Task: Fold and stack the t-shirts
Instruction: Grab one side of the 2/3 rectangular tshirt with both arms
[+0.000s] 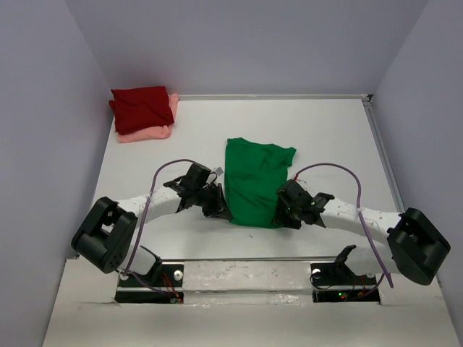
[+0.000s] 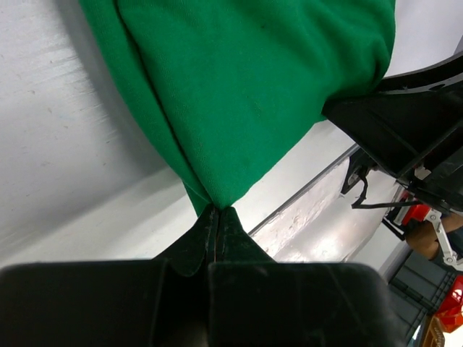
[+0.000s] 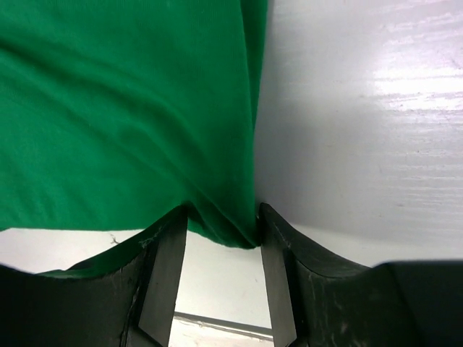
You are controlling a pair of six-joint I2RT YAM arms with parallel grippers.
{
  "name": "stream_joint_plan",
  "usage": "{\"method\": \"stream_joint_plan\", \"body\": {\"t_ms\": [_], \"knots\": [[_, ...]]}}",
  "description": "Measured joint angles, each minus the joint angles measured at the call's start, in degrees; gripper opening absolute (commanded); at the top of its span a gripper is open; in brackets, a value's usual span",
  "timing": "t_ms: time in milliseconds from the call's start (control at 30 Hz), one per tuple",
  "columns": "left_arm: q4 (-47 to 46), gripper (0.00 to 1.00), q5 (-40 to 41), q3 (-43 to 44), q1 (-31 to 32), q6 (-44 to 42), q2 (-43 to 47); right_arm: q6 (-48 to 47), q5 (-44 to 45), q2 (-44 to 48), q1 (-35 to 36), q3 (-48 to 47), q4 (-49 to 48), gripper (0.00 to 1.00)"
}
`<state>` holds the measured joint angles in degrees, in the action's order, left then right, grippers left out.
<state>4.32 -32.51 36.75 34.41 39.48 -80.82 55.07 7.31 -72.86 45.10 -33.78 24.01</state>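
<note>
Already red shirt (image 1: pixel 141 107) tops pink shirt (image 1: pixel 148 132); green shirt (image 1: pixel 255 181) half-folded; left gripper (image 2: pixel 217 211) pinches its hem; right gripper (image 3: pixel 222 217) spread.

Overhead; wrist views close on green t-shirt (image 1: pixel 255 181)

Both arms stretched low, wrists turned inward.
L arm (image 1: pixel 145 204) bent at elbow, L pincer (image 2: pixel 218 211) shut tight on green t-shirt (image 1: pixel 253 181) corner; R arm (image 1: pixel 354 217) mirrors it, R pincer (image 3: pixel 223 220) jaws apart w/ shirt edge between them.
</note>
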Motion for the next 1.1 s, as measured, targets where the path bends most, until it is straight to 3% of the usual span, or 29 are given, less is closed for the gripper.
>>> {"method": "stream_joint_plan", "body": {"t_ms": [200, 367, 767, 867, 967, 1067, 1100], "knots": [[-0.42, 0.0, -0.26, 0.0, 0.0, -0.02, -0.22, 0.26, 1.2, -1.14, 0.0, -0.68, -0.07, 0.41], [-1.05, 0.0, -0.44, 0.0, 0.0, -0.02, -1.33, 2.21, 1.95, -0.9, 0.0, -0.59, 0.39, 0.46], [-1.97, 0.0, -0.94, 0.0, 0.02, -0.17, -3.85, 6.16, 4.37, 2.03, 0.17, 1.09, 2.14, 0.48], [-1.99, 0.0, -1.03, 0.0, 0.0, -0.24, -3.85, 6.54, 4.92, 2.58, 0.5, 1.57, 2.14, 0.39], [-2.1, 0.0, -1.14, 0.0, 0.0, -0.22, -3.85, 7.02, 5.35, 2.99, 0.59, 2.01, 2.36, 0.17], [-2.51, 0.0, -1.31, -0.02, 0.02, -0.24, -3.85, 7.34, 5.57, 3.58, 0.74, 2.58, 2.58, 0.01], [-2.6, 0.0, -1.36, -0.02, 0.02, -0.24, -3.85, 7.43, 5.6, 3.63, 0.74, 2.58, 2.58, 0.0]]}}
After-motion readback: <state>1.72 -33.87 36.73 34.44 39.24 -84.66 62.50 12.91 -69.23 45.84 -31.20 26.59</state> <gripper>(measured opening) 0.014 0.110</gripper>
